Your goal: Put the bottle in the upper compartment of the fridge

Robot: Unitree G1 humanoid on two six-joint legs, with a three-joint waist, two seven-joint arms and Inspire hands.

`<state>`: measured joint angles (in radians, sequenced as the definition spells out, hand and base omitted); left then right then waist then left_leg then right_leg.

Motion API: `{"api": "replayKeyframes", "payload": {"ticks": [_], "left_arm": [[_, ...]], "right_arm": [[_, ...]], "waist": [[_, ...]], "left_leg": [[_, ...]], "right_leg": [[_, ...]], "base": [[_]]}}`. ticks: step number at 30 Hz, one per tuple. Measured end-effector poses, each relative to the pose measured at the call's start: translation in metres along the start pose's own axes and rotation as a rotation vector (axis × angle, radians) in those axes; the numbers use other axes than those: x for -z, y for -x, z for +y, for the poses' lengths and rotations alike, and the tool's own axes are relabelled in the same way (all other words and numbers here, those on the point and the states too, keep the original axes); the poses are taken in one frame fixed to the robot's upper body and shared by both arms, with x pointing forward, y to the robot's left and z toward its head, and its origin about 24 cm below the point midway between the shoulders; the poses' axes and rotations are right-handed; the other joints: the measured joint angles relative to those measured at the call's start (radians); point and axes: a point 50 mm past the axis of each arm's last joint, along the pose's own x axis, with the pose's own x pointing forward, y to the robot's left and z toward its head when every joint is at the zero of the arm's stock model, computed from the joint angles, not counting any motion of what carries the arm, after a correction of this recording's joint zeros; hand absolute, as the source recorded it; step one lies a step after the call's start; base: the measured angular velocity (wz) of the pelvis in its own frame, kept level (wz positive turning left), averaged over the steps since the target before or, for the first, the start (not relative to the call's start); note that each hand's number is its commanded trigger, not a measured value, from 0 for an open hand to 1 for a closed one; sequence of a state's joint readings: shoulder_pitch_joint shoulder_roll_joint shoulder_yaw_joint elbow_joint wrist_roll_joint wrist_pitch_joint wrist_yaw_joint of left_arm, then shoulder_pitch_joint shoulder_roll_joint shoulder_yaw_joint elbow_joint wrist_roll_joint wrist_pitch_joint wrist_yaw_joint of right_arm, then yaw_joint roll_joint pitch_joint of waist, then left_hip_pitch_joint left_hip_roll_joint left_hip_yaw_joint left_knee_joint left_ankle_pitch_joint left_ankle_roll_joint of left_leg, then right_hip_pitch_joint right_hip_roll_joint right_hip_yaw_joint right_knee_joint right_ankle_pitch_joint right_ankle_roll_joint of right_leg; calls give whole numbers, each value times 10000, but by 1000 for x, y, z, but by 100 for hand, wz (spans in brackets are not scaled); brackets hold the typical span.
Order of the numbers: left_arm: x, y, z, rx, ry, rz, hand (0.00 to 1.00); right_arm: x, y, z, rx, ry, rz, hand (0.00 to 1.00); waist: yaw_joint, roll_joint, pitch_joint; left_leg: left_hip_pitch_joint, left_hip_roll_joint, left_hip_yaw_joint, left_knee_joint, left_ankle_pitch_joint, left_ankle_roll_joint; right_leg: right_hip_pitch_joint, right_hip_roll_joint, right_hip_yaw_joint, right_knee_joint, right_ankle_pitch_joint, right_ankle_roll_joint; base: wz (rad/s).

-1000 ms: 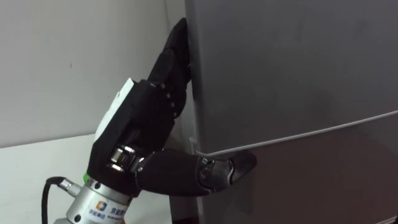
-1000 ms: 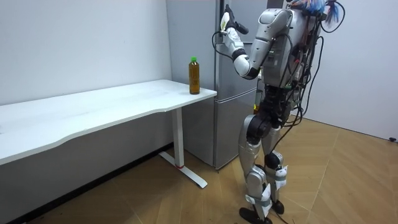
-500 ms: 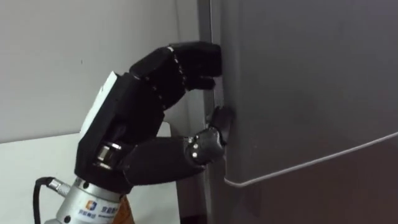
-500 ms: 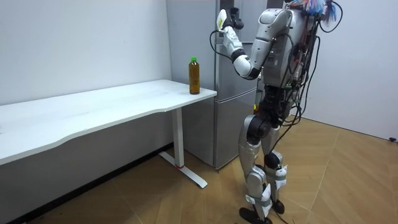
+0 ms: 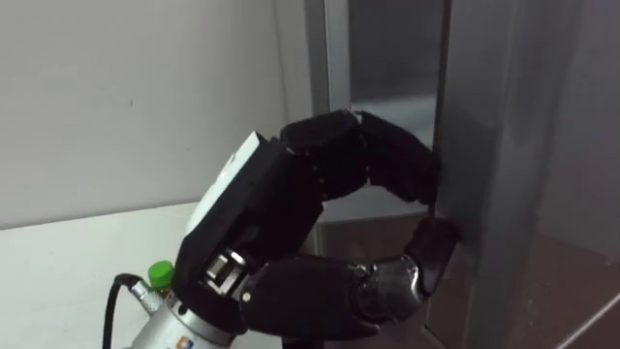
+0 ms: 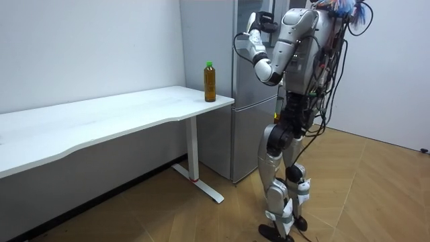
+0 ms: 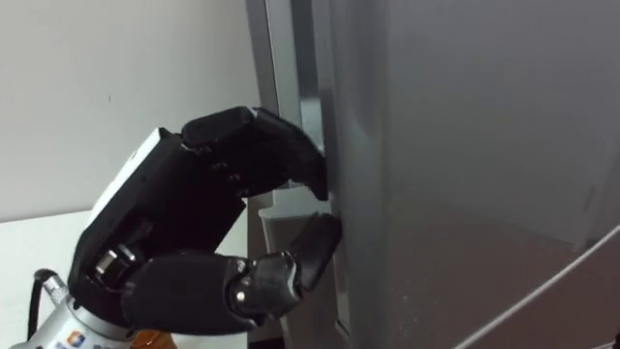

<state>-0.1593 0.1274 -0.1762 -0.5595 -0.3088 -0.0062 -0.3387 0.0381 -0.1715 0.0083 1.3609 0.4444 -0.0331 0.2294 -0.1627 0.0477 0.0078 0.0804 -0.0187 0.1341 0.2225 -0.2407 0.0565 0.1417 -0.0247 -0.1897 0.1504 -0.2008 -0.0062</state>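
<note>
- Robot's standing right up against the fridge (image 6: 250, 128), just past the end of the white table (image 6: 101, 117).
- Left hand (image 5: 291, 208) is up at the upper fridge door (image 5: 523, 145). Its fingers (image 5: 387, 160) are curled round the door's free edge and the thumb is pressed on lower down, so it's properly gripping it.
- The door's cracked open, with a slice of the inside showing past the fingers.
- The bottle (image 6: 210, 82) – amber, green cap – stands upright on the tabletop's corner nearest the fridge, with no hand on it. The cap peeks out beside the left wrist in the left eye view.
</note>
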Motion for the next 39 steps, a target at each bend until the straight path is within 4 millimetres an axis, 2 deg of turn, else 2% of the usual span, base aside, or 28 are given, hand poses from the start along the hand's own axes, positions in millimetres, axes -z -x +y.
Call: {"api": "replayKeyframes", "payload": {"ticks": [15,20,30,39], "left_arm": [[0,-1,-5,201,159,-78,0],[0,-1,-5,185,129,-169,0],[3,-1,-7,327,307,-114,0],[8,-5,-24,1131,826,-110,0]], "right_arm": [[-1,0,2,-79,152,-37,0],[-2,0,1,-2,275,-153,0],[-4,1,-1,97,18,-442,0],[-2,2,-5,232,-684,-593,0]], "waist": [[17,-5,-7],[30,57,-6],[-375,195,38],[-903,241,38]], "left_leg": [[-8,-8,18,-11,-2,5],[-11,48,211,-4,-17,23],[165,174,800,-89,-68,95],[364,292,1437,-208,-72,95]], "right_leg": [[-36,-1,16,-10,-1,7],[-123,81,197,28,43,12],[-240,82,314,193,211,44],[-381,152,915,210,344,23]], "base": [[0],[-11],[-16],[-22]]}}
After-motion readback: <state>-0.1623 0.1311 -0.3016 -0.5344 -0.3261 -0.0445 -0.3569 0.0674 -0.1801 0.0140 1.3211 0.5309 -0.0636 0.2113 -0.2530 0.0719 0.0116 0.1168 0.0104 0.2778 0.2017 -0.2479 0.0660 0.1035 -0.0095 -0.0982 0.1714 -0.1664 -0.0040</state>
